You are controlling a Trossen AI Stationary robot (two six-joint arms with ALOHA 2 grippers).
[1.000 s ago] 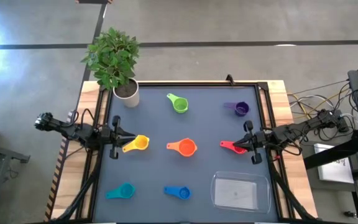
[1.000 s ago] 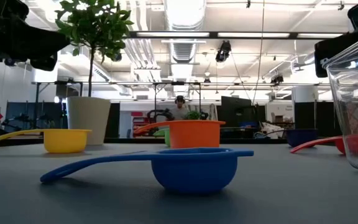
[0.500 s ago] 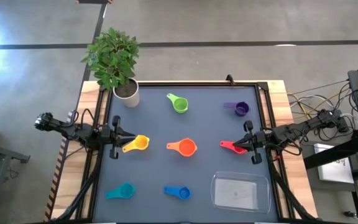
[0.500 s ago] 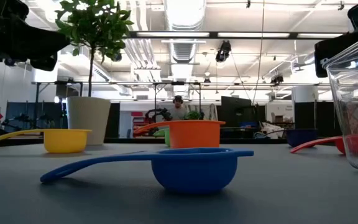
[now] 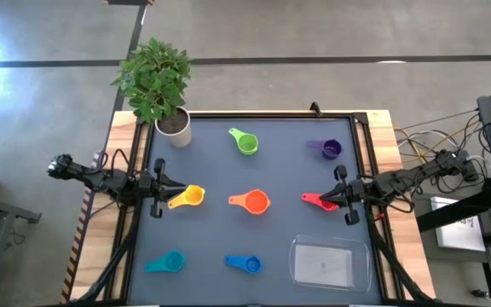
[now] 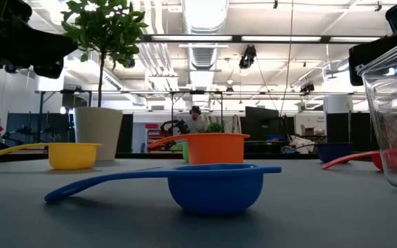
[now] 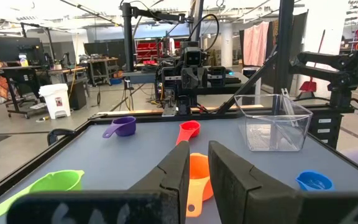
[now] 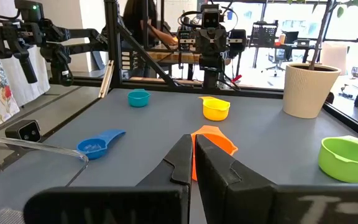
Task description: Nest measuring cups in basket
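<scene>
Nothing nested yet — basket (image 5: 330, 261) empty, all seven measuring cups (image 5: 251, 201) scattered on table (image 5: 280, 170). Left claw (image 5: 162, 188) and right claw (image 5: 341, 197) both nearly together, holding nothing.

grey concrete floor (image 5: 314, 34), ceiling strip lights (image 6: 205, 14), cluttered workshop benches (image 7: 48, 68), white bin (image 7: 56, 99)

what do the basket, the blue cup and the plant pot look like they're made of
The basket looks like clear hard plastic: the mat shows through its walls, and its rim glints. The blue cup seems moulded plastic with a smooth, slightly glossy skin and even colour. The plant pot is matt off-white with a ribbed surface; ceramic or plastic, I cannot tell which.
</scene>
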